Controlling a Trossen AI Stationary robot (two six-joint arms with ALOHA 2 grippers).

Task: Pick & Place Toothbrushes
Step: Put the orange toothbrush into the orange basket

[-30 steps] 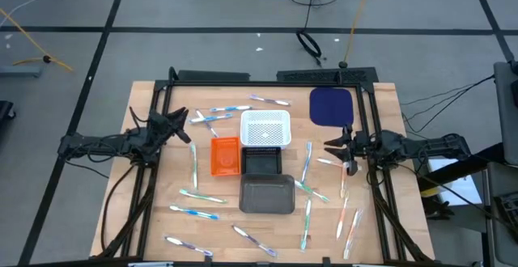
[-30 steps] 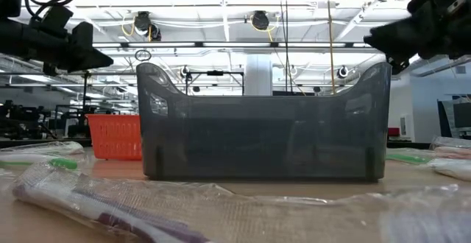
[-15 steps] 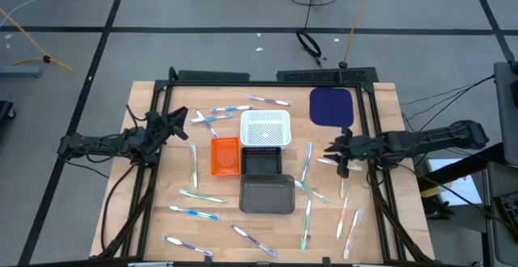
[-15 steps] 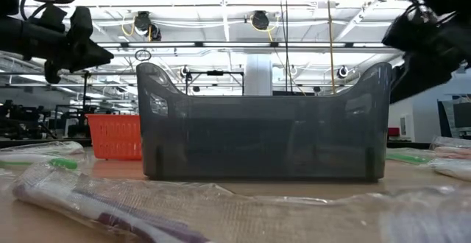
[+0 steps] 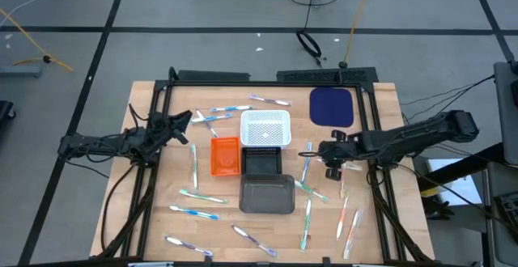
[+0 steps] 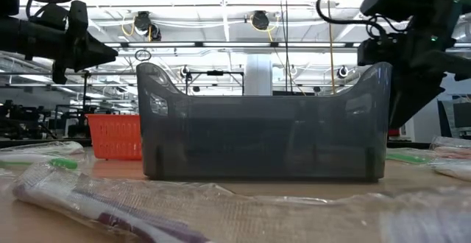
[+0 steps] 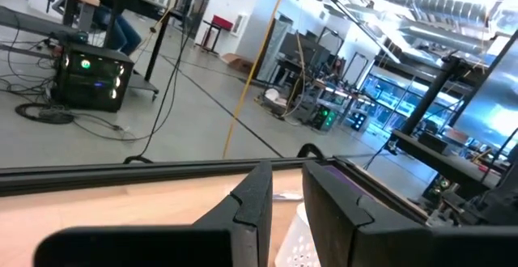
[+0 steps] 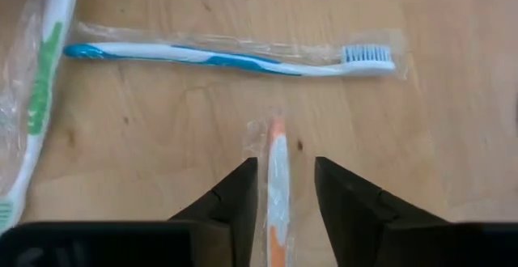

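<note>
1. Toothbrushes [image 5: 195,163] lie scattered over the tabletop [image 5: 146,210], all wrapped; none visibly in the white basket [image 5: 265,129], orange bin [image 5: 225,155] or grey tray [image 5: 268,194]; placing appears hardly begun.
2. Right gripper [image 8: 283,190], near the right edge, fingers apart, straddles an orange toothbrush [image 8: 278,170]; not yet clamped.
3. Left gripper [image 5: 180,121] waits by the left edge, fingers slightly apart, holding nothing.

The lower end of the orange toothbrush [image 8: 278,188] was cut off between the right end effector [image 8: 282,188] fingers. The green toothbrush [image 8: 34,97] was cropped. Contents of the grey bin [image 6: 263,121] were hidden.
</note>
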